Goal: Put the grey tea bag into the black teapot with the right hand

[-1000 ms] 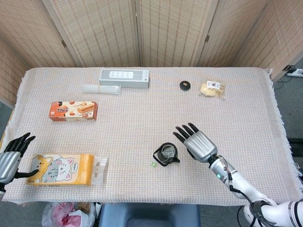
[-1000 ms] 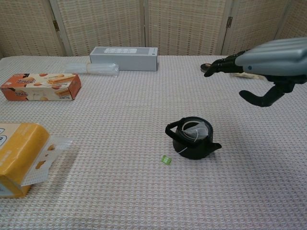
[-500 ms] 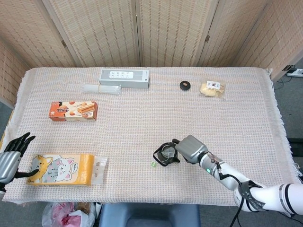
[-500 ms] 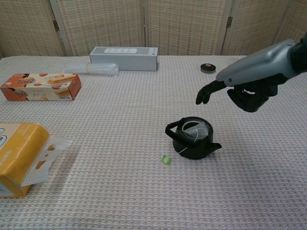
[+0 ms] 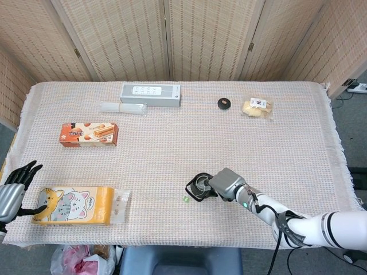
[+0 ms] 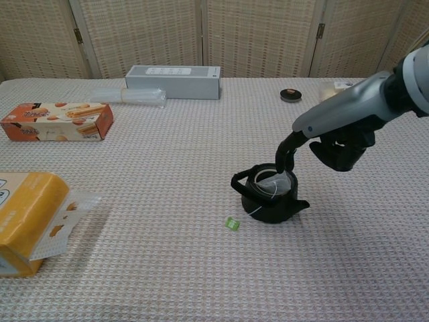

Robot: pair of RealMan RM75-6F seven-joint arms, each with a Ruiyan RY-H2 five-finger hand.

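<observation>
**Operator:** Since the grey tea bag [image 6: 273, 183] already sits inside the black teapot [image 6: 268, 194], I have the right robot hand [image 6: 333, 137] poised just above the pot's mouth, one dark finger [image 6: 285, 155] pointing down onto the bag while the rest are curled in. It holds nothing; I judge it is only there to press the bag lower.

**Observer:** Why press at all, if it's inside?

**Operator:** From the chest view the bag leans against the inner wall with its top edge up near the rim, so it isn't settled. Its string [image 6: 251, 210] runs over the rim and down to the green tag [image 6: 232, 223], which lies on the worktop [image 6: 167, 168] just beside the pot.

**Observer:** Could the pot tip?

**Operator:** That's my worry. A push off-centre toward the spout might rock it, so I'd keep the finger straight down.

**Observer:** And the other side?

**Operator:** The left robot hand [image 5: 12, 186] shows only in the head view, at the worktop's near-left edge beside the cat-print box [image 5: 71, 205], fingers spread, gripping nothing and well apart from the pot. The orange biscuit box [image 5: 89, 134] and the grey box [image 5: 150, 94] are far off too.
</observation>
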